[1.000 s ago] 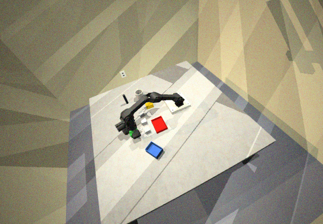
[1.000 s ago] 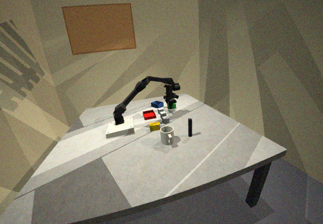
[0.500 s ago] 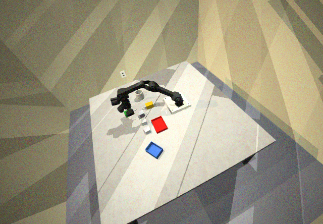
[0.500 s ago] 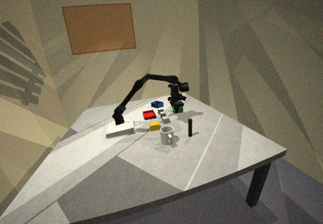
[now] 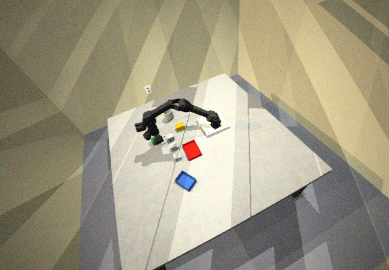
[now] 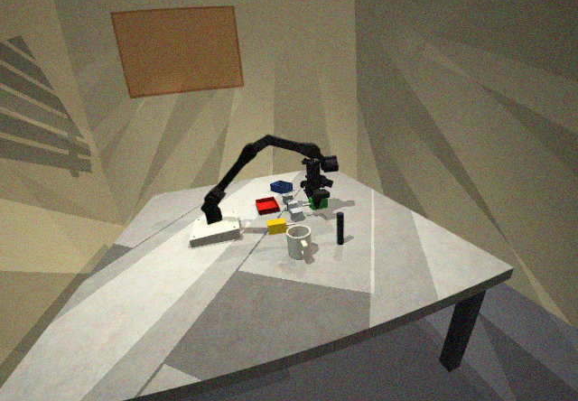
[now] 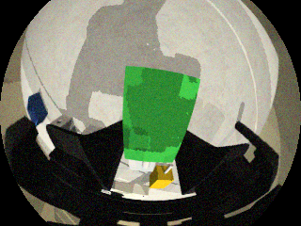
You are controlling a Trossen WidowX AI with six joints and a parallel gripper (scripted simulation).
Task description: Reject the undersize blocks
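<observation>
Going L to R in the top view, 12 o'clock at its upper edge: our gripper (image 5: 154, 138) (image 6: 319, 200) (image 7: 150, 123) is at the L, pinching the green GO gauge (image 5: 153, 140) (image 6: 321, 203) (image 7: 160, 104) by its block-shaped handle. The thin pin sticks out twd the blocks, approx 3 o'clock.

Mug (image 5: 168, 116) (image 6: 294, 247) sits at 1 o'clock from the gauge; we keep the arm's swing clear of it. The three steel blocks (image 5: 174, 146) (image 6: 291, 205) (image 7: 66, 123) stand in a row btwn gauge and red tray, approx 3-4 o'clock. Yellow piece (image 5: 180, 126) (image 6: 276, 226) (image 7: 161, 177) is at 2 o'clock, blue tray (image 5: 185, 180) (image 6: 281, 186) (image 7: 37, 108) at 5, red reject tray (image 5: 191, 150) (image 6: 266, 205) just R of the blocks.

Handling, our guess: gauge is stiff & prob. light; flat sides suit a square, mid-handle grip. Pin is the delicate bit: no grabbing it, no forcing it, else it jams, twists in our pads or shoves a block. Blocks are prob. dense, hard & a bit slippery for their size, so we'd take opp. flat faces, low & centred, firm squeeze, slow lift. Can't tell from here which are undersize.
</observation>
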